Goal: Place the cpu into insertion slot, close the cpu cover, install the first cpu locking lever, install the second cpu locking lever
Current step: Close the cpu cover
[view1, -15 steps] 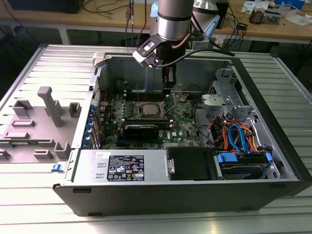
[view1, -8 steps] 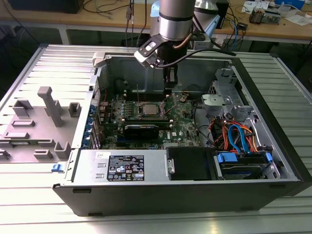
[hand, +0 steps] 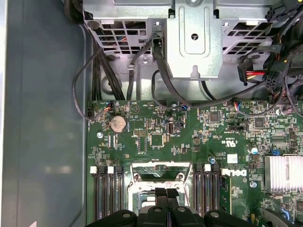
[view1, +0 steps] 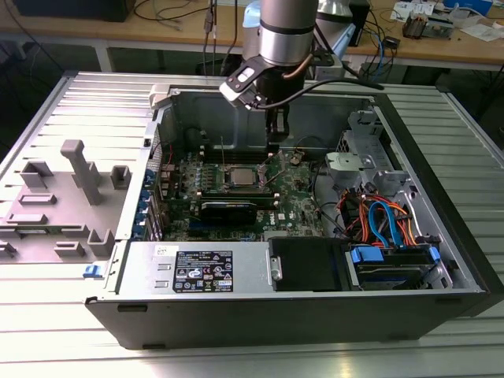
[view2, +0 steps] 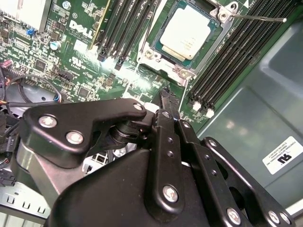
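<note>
Cpu (view2: 189,29) is seated in the insertion slot (view1: 230,181), silver top up. The cpu cover (view2: 165,64) looks down flat around it, with the chip showing through the cut-out.

In the exterior view the gripper (view1: 277,135) hangs inside the open case (view1: 441,236). The cpu is near it at about 7 o'clock and the cable bundle (view1: 378,220) at 4 o'clock. The grey fixture (view1: 79,169) sits out on the table (view1: 236,358) at 9 o'clock from the case.

Jaws pressed together in both wrist views, nothing seen between them. The tips are just beside the socket edge, close to the near lever (view2: 185,91). I cannot tell if they touch it.

Step in hand is probably the first locking lever. The far lever (view2: 255,19) sticks out free over the memory slots (view2: 227,61), not latched.

To do it well, likely:
- push the rod near its handle end
- sweep it down and sideways under its hook
- keep the tips off the chip top and the memory slots
- keep the cover flat

Counts:
- 1 cpu
- 1 slot
- 1 cover
- 2 levers
- 2 banks of memory slots, one on each side of the socket
- 1 coin battery (hand: 118,124)
- 1 arm
</note>
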Tool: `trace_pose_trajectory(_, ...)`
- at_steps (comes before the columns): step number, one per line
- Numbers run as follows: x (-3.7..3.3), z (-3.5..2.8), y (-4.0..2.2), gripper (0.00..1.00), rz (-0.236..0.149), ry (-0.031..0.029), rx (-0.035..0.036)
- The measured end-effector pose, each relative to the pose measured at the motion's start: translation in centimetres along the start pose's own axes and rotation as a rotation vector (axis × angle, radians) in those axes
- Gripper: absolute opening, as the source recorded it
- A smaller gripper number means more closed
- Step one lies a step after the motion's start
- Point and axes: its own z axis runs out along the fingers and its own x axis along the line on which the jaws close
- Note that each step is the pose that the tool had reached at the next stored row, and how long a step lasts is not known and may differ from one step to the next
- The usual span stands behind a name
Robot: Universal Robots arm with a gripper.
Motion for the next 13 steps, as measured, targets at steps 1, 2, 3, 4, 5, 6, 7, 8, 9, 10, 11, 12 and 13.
trace_pose_trajectory(1, 0.00, 0.00, 0.05, 0.11, 0.000, 0.0000, 0.0000)
trace_pose_trajectory(2, 0.00, 0.00, 0.15, 0.11, 0.000, 0.0000, 0.0000)
trace_pose_trajectory(3, 0.00, 0.01, 0.21, 0.11, 0.000, 0.0000, 0.0000)
trace_pose_trajectory(4, 0.00, 0.01, 0.27, 0.11, 0.000, 0.0000, 0.0000)
trace_pose_trajectory(5, 0.00, 0.01, 0.33, 0.11, 0.000, 0.0000, 0.0000)
trace_pose_trajectory(6, 0.00, 0.01, 0.38, 0.11, 0.000, 0.0000, -0.0001)
trace_pose_trajectory(7, 0.00, 0.01, 0.46, 0.11, 0.000, 0.0000, 0.0000)
trace_pose_trajectory(8, 0.00, 0.01, 0.52, 0.11, 0.000, 0.0000, 0.0000)
trace_pose_trajectory(9, 0.00, 0.01, 0.59, 0.11, 0.000, -0.0001, 0.0000)
trace_pose_trajectory(10, 0.00, 0.02, 0.64, 0.11, 0.000, 0.0000, -0.0001)
trace_pose_trajectory(11, 0.00, 0.01, 0.71, 0.11, 0.000, 0.0000, 0.0000)
trace_pose_trajectory(12, 0.00, 0.01, 0.76, 0.11, 0.000, 0.0000, 0.0000)
trace_pose_trajectory(13, 0.00, 0.02, 0.83, 0.11, 0.000, 0.0000, 0.0000)
